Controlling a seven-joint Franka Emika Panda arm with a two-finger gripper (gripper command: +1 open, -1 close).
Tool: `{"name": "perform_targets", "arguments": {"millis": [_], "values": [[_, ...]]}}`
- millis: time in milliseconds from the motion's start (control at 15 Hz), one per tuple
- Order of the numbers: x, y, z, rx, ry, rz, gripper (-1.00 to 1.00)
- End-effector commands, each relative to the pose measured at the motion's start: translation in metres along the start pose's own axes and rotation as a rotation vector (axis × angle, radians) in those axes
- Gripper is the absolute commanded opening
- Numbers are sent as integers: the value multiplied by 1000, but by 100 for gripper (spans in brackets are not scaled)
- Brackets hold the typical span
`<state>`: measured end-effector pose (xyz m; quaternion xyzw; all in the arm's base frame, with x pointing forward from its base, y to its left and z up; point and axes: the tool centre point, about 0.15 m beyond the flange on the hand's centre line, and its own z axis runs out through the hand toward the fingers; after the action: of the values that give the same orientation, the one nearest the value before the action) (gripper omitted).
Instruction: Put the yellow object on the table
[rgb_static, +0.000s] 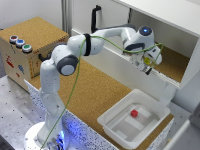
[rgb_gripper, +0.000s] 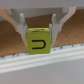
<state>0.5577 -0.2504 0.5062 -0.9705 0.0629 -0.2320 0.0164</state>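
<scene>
We see the gripper (rgb_gripper: 39, 31) closed on the yellow object (rgb_gripper: 39, 41) — its two fingers (rgb_gripper: 22, 27) press the block's sides. From the exterior view, the held piece (rgb_static: 147, 61) hangs at the cabinet (rgb_static: 187, 47) opening, at about two o'clock from the table (rgb_static: 92, 92). A red block (rgb_static: 134, 113) lies in the white tray (rgb_static: 112, 122) — at five o'clock.
</scene>
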Motion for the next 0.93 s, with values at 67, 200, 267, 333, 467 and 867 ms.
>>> {"name": "perform_targets", "arguments": {"millis": [67,200,267,333,467,867], "values": [[-83,-83,3,-222,134,12,-100],[-100,-101,10,-209,110,17,-100],[-109,-107,15,-193,97,35,-100],[-116,-110,20,-182,83,49,-100],[-136,-116,33,-159,37,68,-100],[-199,-120,90,-109,-81,5,-100]]}}
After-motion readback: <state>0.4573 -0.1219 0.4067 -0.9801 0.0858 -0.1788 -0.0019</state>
